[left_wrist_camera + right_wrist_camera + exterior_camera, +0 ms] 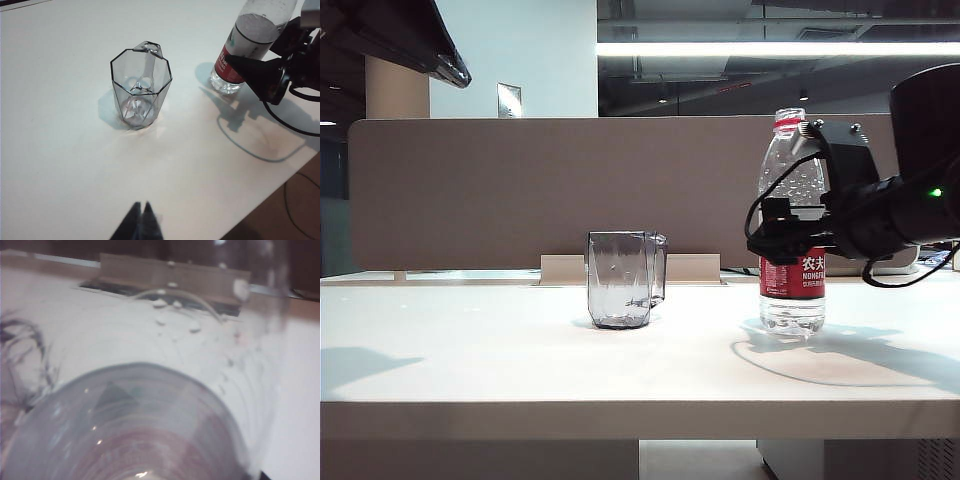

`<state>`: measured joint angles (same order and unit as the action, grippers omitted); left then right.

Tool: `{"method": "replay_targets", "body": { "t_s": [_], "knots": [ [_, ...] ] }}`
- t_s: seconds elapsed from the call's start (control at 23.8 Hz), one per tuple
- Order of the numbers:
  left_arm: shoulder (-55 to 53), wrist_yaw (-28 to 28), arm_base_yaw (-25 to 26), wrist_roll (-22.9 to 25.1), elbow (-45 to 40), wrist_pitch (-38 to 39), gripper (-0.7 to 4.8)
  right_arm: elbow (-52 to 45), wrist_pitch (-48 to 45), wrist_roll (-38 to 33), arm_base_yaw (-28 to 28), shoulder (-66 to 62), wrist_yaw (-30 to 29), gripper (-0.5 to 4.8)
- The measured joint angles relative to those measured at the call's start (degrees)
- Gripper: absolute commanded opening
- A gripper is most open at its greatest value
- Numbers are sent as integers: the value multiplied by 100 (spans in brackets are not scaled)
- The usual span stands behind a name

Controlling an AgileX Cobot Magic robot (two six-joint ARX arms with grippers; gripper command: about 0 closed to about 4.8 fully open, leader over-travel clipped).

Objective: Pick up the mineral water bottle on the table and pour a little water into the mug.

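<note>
On the off-white table (470,340) the bottle (792,225), labelled NONGFU under white characters, stands right of the mug (620,278). My right gripper (782,235), spread wide, flanks its label; my left gripper (141,220), pressed shut, hovers high above the table.

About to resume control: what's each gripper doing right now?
Left gripper: shut, empty, above the table.
Right gripper: open, around the mineral water bottle, not clamped.

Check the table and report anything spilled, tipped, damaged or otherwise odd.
Nothing stands out. The mug and the mineral water bottle both stand upright and apart on the table, which looks dry. The right pincer is at the bottle's label; the left pincer hangs above the table.
</note>
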<state>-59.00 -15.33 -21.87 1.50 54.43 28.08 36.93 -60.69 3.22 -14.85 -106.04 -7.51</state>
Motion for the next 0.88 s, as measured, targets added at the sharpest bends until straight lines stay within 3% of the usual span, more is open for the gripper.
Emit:
{"method": "replay_targets", "body": {
  "t_s": [0.29, 0.42, 0.55, 0.71, 0.88],
  "knots": [
    [0, 2, 0, 2, 0, -83, -4, 173, -74, 2, 0, -48, 0, 479],
    [0, 2, 0, 11, 0, -92, -4, 173, -160, 0, 0, -48, 0, 390],
    [0, 2, 0, 68, 0, -96, -4, 173, -160, 7, 0, -50, -2, 383],
    [0, 7, 0, 133, 0, -98, -4, 175, -155, 4, 0, -50, -2, 301],
    [0, 11, 0, 146, 0, -105, -4, 179, -153, 52, 0, -50, -2, 300]
  ]
}}
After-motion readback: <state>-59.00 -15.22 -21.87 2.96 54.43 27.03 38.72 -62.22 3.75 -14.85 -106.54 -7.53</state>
